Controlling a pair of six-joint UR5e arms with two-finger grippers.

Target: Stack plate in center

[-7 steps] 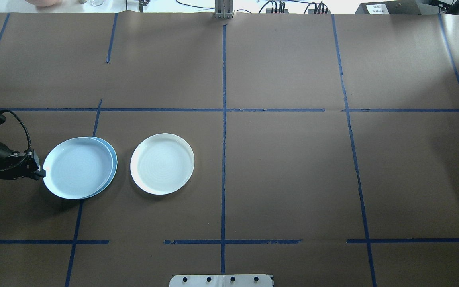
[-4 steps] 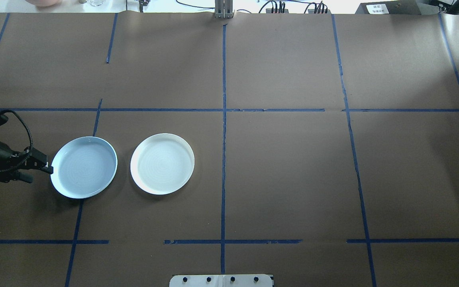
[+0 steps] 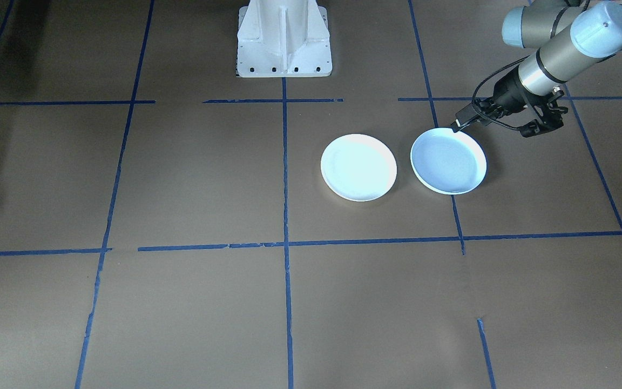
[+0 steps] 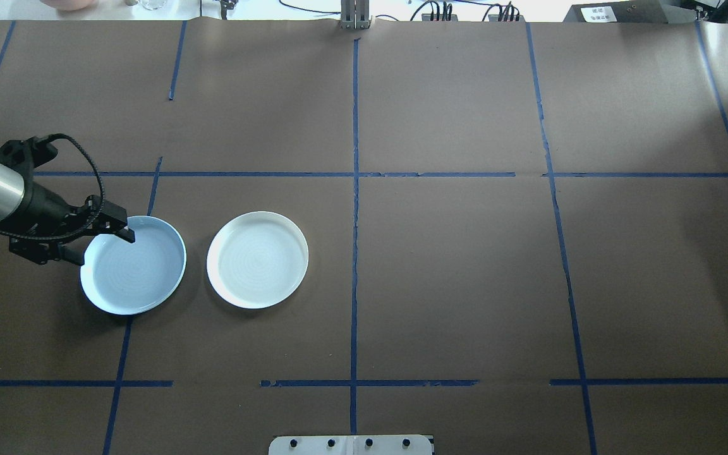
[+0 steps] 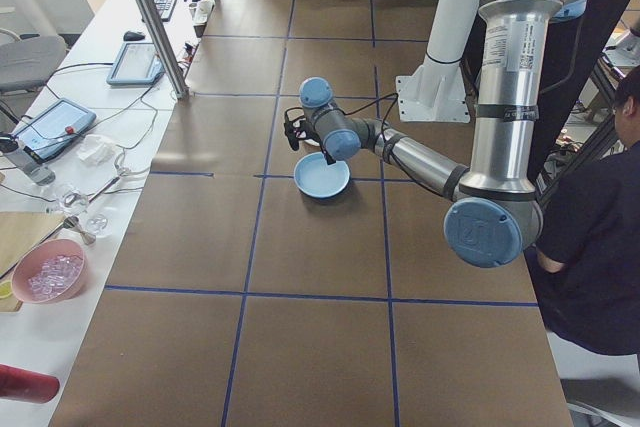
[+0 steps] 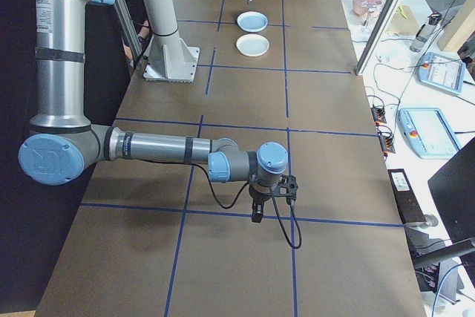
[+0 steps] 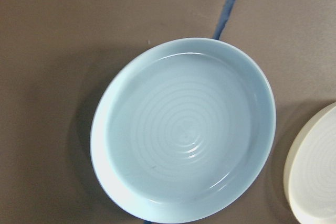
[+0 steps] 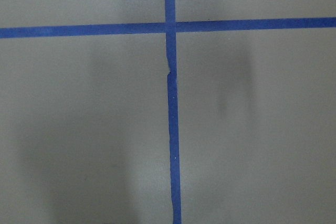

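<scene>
Left tool (image 4: 125, 232) hovers over the blue plate's (image 4: 133, 268) rim — grip unclear — beside the white plate (image 4: 257, 260); right tool's (image 6: 256, 211) state unclear.

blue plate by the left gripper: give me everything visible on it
The blue plate is round and shallow with a raised rim, pale grey-blue, glossy like glazed ceramic, and has faint concentric rings inside. It sits flat on the brown table, over a blue tape line, empty, beside the white plate without touching it. The left gripper is over its rim on the robot's side; contact cannot be told.
</scene>
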